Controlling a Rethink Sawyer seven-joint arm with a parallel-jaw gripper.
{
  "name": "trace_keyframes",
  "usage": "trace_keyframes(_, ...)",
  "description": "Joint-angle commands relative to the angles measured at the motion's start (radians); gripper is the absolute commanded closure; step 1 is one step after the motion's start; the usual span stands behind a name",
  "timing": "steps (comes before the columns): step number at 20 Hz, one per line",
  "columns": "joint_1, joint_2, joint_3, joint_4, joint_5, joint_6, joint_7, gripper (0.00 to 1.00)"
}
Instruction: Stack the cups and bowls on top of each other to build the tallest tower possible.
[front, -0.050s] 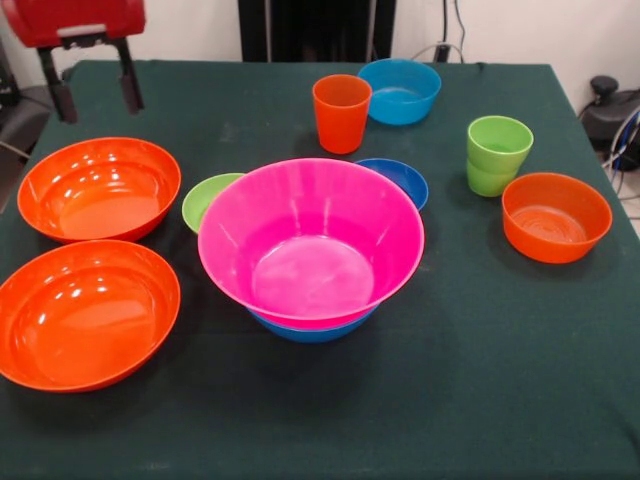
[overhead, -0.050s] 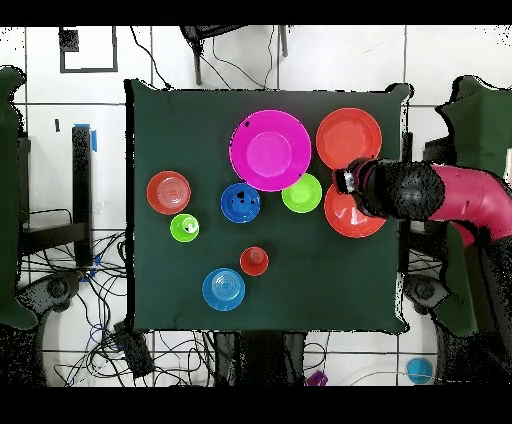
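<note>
Pink bowl (front, -0.050s: 311, 240) nested in blue bowl (front, -0.050s: 310, 328)

A large pink bowl (front, -0.050s: 311, 243) sat nested upright inside a large blue bowl (front, -0.050s: 311, 330) at the table's middle, only the blue rim showing beneath. Two large orange bowls (front, -0.050s: 98, 188) (front, -0.050s: 88, 312) lay side by side, close to that pile. A small lime green bowl (front, -0.050s: 207, 199) and a dark blue bowl (front, -0.050s: 400, 178) sat just beside the pink one. An orange cup (front, -0.050s: 341, 112) stood upright near a light blue bowl (front, -0.050s: 400, 90). Two lime green cups (front, -0.050s: 497, 154) were nested, just beside a small orange bowl (front, -0.050s: 556, 216).
</note>
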Motion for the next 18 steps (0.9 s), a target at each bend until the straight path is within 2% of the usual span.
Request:
trace_keyframes(1, 0.022, -0.008, -0.026, 0.168, -0.001, -0.106, 0.069, 0.00)
trace_keyframes(6, -0.015, 0.044, -0.020, 0.229, -0.002, -0.196, 0.052, 0.00)
trace_keyframes(9, -0.025, 0.044, -0.039, 0.269, -0.016, -0.212, 0.042, 0.00)
trace_keyframes(14, -0.005, 0.008, -0.112, 0.321, -0.053, -0.192, 0.064, 0.00)
trace_keyframes(18, 0.018, 0.029, -0.172, 0.334, -0.094, -0.217, 0.090, 0.00)
